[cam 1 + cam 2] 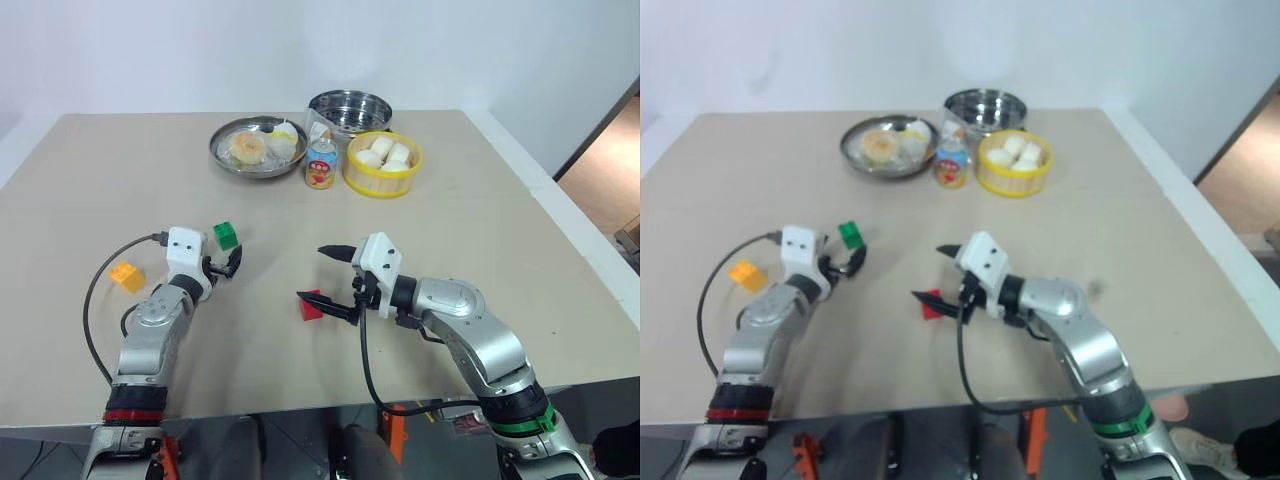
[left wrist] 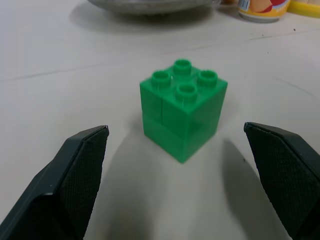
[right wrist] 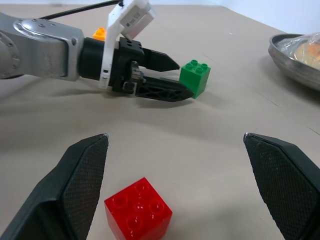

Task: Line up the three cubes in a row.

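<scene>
Along the top middle of the head view the containers stand in a cluster. Leftmost is a shallow steel plate [image 1: 258,146] holding a browned bun and a bagged bun. Next comes a small bottle [image 1: 321,164] with a fruit label, lid on. Behind it sits a steel pot [image 1: 349,110] whose inside cannot be made out. At the right of the cluster a yellow steamer basket [image 1: 382,164] holds several white buns.

The table [image 1: 480,220] has its left edge cut by the frame's upper left corner, its right edge running down the right side, and its near edge across the bottom. A wide bare band lies between the containers and the arms, and more bare surface lies right of centre.

At centre left the orange-yellow cube [image 1: 127,275] sits alone, near the left arm's cable. The left gripper [image 2: 185,175] has its fingers spread apart, with the green cube [image 1: 226,235] just ahead of the tips, untouched. Below centre, the red cube [image 1: 310,306] rests on the table at the right gripper [image 1: 333,277], whose fingers also stand wide apart, one tip above the cube and one beside it.
</scene>
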Controlling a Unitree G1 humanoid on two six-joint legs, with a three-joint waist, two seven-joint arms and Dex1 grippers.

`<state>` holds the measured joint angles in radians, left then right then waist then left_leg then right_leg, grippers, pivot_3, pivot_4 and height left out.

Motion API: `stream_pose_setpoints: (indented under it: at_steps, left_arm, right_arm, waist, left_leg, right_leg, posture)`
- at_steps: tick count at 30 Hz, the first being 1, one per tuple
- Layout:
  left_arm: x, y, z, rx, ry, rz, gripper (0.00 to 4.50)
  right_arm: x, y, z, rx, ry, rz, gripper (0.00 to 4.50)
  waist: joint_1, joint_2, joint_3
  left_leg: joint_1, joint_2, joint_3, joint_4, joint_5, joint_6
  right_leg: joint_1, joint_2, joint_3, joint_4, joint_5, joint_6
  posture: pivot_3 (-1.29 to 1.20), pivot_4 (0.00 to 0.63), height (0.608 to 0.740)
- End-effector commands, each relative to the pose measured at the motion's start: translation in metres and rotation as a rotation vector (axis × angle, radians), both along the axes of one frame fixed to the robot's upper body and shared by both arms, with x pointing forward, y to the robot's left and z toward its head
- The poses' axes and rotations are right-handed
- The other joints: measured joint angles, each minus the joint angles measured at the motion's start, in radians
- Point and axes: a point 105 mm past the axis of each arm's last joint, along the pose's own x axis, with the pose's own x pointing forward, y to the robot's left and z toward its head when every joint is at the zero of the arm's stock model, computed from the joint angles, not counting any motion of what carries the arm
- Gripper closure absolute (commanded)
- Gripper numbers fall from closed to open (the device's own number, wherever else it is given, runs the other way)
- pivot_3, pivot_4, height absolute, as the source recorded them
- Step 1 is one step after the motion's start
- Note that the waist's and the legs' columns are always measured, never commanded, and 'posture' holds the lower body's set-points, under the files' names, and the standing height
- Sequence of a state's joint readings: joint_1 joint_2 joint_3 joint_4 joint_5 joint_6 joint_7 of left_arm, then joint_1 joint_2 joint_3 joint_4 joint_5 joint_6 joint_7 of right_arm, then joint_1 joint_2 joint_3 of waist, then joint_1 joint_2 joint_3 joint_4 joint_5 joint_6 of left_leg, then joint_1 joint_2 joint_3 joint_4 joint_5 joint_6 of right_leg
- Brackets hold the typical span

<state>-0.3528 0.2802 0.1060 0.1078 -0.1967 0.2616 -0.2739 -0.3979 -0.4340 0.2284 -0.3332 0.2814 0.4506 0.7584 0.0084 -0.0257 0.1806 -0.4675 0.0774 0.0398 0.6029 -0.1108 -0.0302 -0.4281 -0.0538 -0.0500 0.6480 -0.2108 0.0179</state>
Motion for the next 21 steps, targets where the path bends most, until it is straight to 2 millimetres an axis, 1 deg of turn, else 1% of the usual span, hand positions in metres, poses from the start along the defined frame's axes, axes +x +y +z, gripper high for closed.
stream_pose_setpoints:
  at_steps: [1,6,16,19,21]
  left_arm:
    - [0.006,-0.003,0.017,0.001,-0.066,-0.01,0.0]
    - [0.011,-0.008,0.02,0.01,-0.08,-0.031,0.0]
    - [0.018,-0.012,0.02,0.027,-0.086,-0.063,0.0]
    - [0.02,-0.012,0.022,0.029,-0.096,-0.063,0.75]
    - [0.022,-0.013,0.022,0.027,-0.095,-0.062,1.41]
  right_arm:
    - [-0.002,0.0,0.013,0.047,-0.036,-0.002,0.02]
    - [0.001,0.0,0.01,0.031,-0.044,-0.006,0.02]
    - [0.001,0.0,0.008,0.026,-0.051,-0.02,0.02]
    - [0.001,0.0,0.007,0.024,-0.052,-0.022,0.0]
    - [0.001,0.0,0.007,0.021,-0.054,-0.025,0.0]
  waist:
    - [0.0,0.0,0.0]
    - [0.0,0.0,0.0]
    - [0.0,0.0,0.0]
    - [0.0,0.0,0.0]
    - [0.0,0.0,0.0]
  left_leg:
    - [0.0,0.0,0.0,0.0,0.0,0.0]
    - [0.0,0.0,0.0,0.0,0.0,0.001]
    - [0.0,0.0,0.0,0.0,0.001,0.001]
    - [0.0,0.0,0.0,0.0,0.001,0.001]
    - [0.0,0.0,0.0,0.0,0.001,0.002]
  right_leg:
    - [0.0,0.0,0.0,0.0,0.0,0.0]
    - [0.0,0.0,0.0,0.0,0.0,0.0]
    - [0.0,0.0,0.0,0.0,0.001,0.001]
    - [0.0,0.0,0.0,0.0,0.001,0.001]
    - [0.0,0.0,0.0,0.0,0.001,0.001]
  posture:
    - [0.0,0.15,0.74]
    - [0.0,0.15,0.74]
    - [0.0,0.15,0.74]
    - [0.0,0.15,0.74]
    - [0.0,0.15,0.74]
